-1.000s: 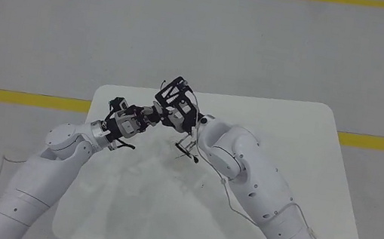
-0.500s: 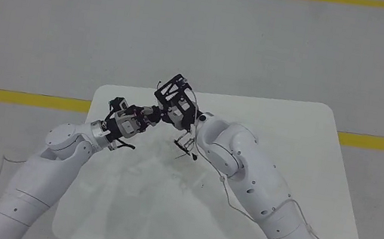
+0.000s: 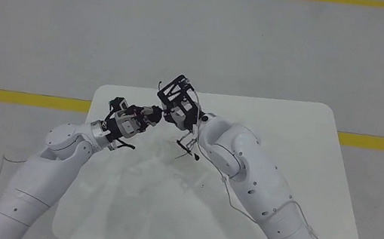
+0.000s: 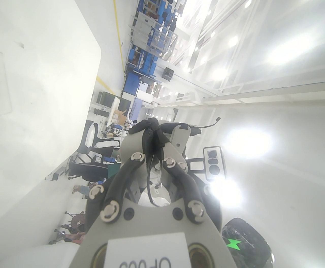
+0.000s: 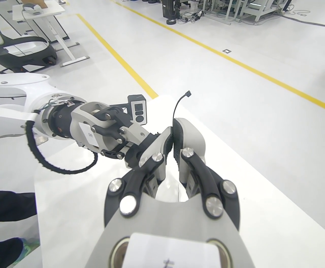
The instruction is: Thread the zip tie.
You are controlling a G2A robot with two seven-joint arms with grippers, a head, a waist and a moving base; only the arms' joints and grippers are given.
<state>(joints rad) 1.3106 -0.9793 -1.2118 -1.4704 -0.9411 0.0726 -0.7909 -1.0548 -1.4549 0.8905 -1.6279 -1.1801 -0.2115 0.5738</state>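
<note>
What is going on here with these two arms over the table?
The robot holds a black zip tie above the far side of the white table. The right claw is shut on the strap, with the head end sticking out past its tips. The left claw is shut too and meets it tip to tip; a thin black strand running from it seems to be the tie's other end. Nothing passes through the head, so it is not yet threaded.

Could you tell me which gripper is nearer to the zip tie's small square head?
Right. The right gripper clamps the zip tie near its head, which pokes out beyond it. The left gripper sits alongside, farther from the head.
</note>
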